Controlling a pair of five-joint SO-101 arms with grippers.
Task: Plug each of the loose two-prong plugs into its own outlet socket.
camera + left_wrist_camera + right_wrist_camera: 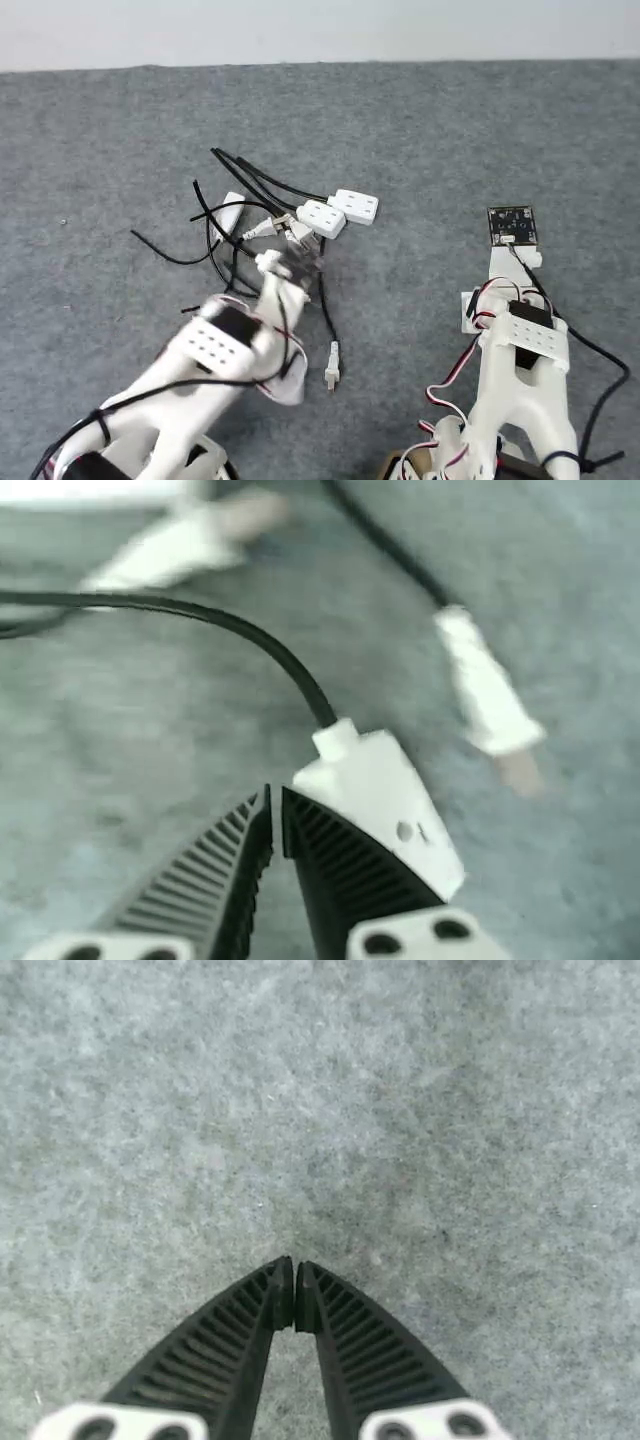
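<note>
Two white outlet sockets [322, 218] [353, 206] lie side by side mid-table, black cords trailing from them. My left gripper [290, 262] sits just in front of them among the cords. In the left wrist view its fingers [277, 802] are shut, and a white outlet socket [385, 798] on a black cord lies beside one finger, not between them. A loose plug [488, 692] [332, 365] lies apart on the carpet. A second plug [260, 229] lies by the sockets. My right gripper [293, 1295] is shut over bare carpet.
Grey carpet [450, 130] covers the table. Tangled black cords [225, 215] spread left of the sockets. The right arm [520, 340] stands at the right, away from the cords, with a small circuit board [511, 225] at its far end.
</note>
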